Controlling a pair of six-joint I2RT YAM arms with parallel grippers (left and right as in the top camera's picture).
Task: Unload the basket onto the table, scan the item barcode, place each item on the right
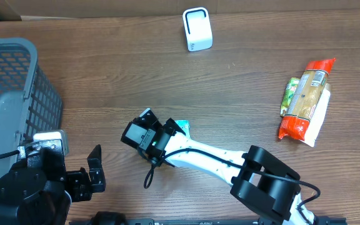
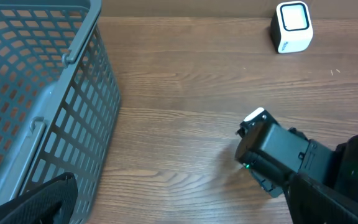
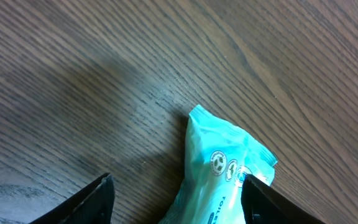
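At desk centre, the right tool (image 3: 178, 182) hung over a teal packet (image 3: 221, 163), jaws set wide. One finger (image 3: 98, 198) was well clear on bare wood; the other sat at the packet's far edge, contact unclear. No grip seen.

Packet lay flat on the desk (image 1: 242, 81), crimped end pointing away from the tool. Print: two small round logos, then white letters starting "TOIL", the rest cut off by the frame edge. No barcode on the face that showed.

Only the right wrist view gave that print. Overhead showed just a teal corner past the arm; in the left wrist view the arm hid the packet.

Left tool (image 1: 97, 170) was at the near left, jaws wide and holding nothing, beside a grey basket (image 1: 17, 94).

White scanner (image 1: 197, 29) stood at the far edge, well apart from the packet. No marking readable.

Overhead only: an orange pasta bag (image 1: 306, 94) and a green packet (image 1: 289, 95), touching, at far right. Labels too small to read.
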